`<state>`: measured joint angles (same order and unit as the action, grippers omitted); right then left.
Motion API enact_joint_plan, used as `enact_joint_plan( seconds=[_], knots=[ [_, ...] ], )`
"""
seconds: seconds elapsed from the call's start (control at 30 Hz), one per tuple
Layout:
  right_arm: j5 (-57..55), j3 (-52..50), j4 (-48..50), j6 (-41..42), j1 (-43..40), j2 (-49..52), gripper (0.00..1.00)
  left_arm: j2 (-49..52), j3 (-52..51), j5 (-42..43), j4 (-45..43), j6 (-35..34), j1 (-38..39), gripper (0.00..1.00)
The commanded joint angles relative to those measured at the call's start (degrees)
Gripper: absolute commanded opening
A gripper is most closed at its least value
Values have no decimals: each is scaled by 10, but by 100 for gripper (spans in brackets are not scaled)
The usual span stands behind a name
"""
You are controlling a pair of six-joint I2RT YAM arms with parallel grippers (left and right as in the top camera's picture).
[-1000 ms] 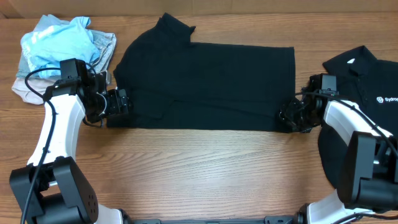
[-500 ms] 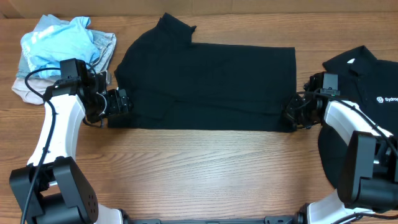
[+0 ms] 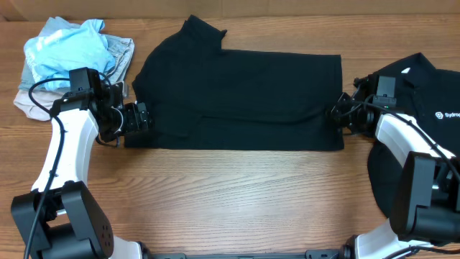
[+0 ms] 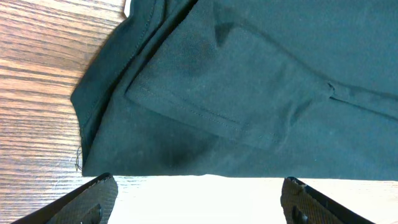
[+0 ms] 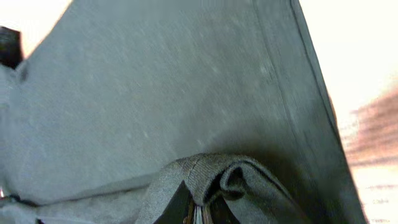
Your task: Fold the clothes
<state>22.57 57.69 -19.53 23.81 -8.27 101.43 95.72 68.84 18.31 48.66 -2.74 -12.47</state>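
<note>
At the black shirt, right gripper pinching hem, left gripper spread

I count 2 black shirts: 1 plain shirt, 1 lettered shirt. 1 blue garment, 1 grey garment, 1 beige garment. 2 arms: left arm, right arm.

Plain black shirt spread flat mid-table, collared lettered shirt right, light-blue heap left

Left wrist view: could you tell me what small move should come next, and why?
Probably ease the left gripper forward and close it on the spread-out black shirt: the jaws stand open short of the edge, while the right gripper pinches a fold.
</note>
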Motion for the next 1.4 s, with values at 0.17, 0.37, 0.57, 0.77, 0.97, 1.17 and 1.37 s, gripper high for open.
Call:
enact_joint_plan(
  seconds=[0.17, 0.37, 0.57, 0.77, 0.97, 1.17, 1.37],
  knots=[
    [-50, 16, 10, 47, -2, -10, 4, 3, 11, 8, -1, 15, -2, 87],
    [-52, 16, 11, 54, -2, -10, 4, 3, 11, 75, 13, 111, 10, 86],
    [-54, 16, 24, 64, -1, -10, 4, 3, 6, 70, 24, 157, 70, 97],
    [-60, 16, 29, 95, -1, -10, 4, 6, -3, -16, 5, 173, 134, 99],
    [-60, 16, 28, 95, -1, -10, 5, 56, -5, -34, -23, 173, 157, 92],
    [-60, 16, 28, 95, -1, -10, 6, 117, -5, -27, -60, 173, 168, 83],
    [-60, 16, 27, 94, -1, -10, 6, 122, -5, -3, -76, 173, 181, 78]
  ],
)
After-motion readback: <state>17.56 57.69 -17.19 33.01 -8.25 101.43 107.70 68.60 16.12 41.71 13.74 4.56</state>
